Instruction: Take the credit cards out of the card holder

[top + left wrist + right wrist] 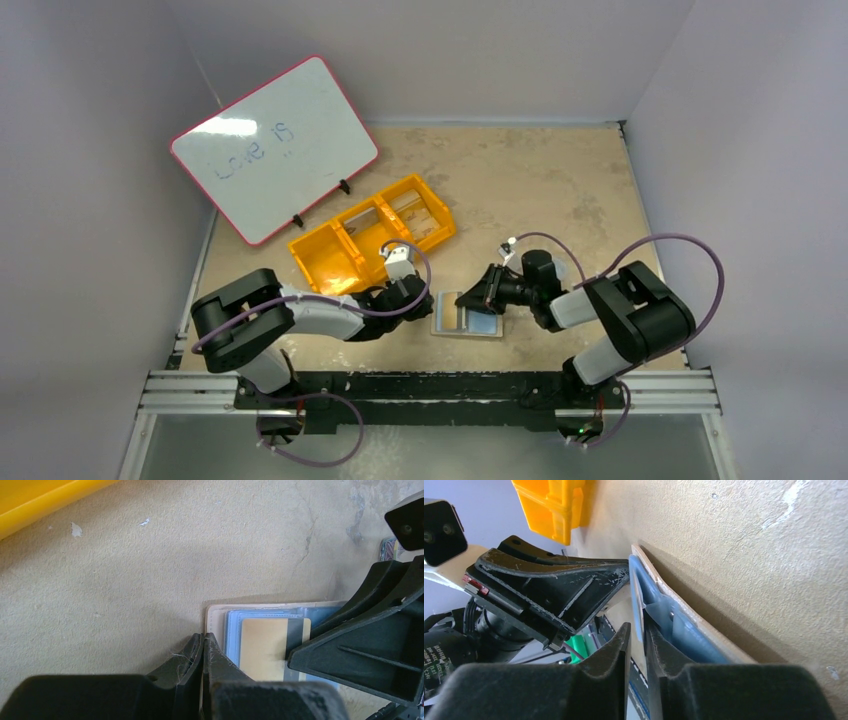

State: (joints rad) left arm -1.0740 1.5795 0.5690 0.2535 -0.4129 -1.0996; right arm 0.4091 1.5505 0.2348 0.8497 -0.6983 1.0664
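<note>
The card holder lies open and flat on the table between my arms. In the left wrist view its tan edge frames light-blue panels, and a tan credit card with a dark stripe lies on one panel. My left gripper is shut, its tips at the holder's left edge; it also shows in the top view. My right gripper has its jaws nearly together on the lifted edge of a light-blue panel. Its fingers cover the card's right end. Other cards are hidden.
A yellow three-compartment bin stands just behind the left gripper. A pink-rimmed whiteboard leans at the back left. Grey walls close in the table on three sides. The arms' rail runs along the near edge.
</note>
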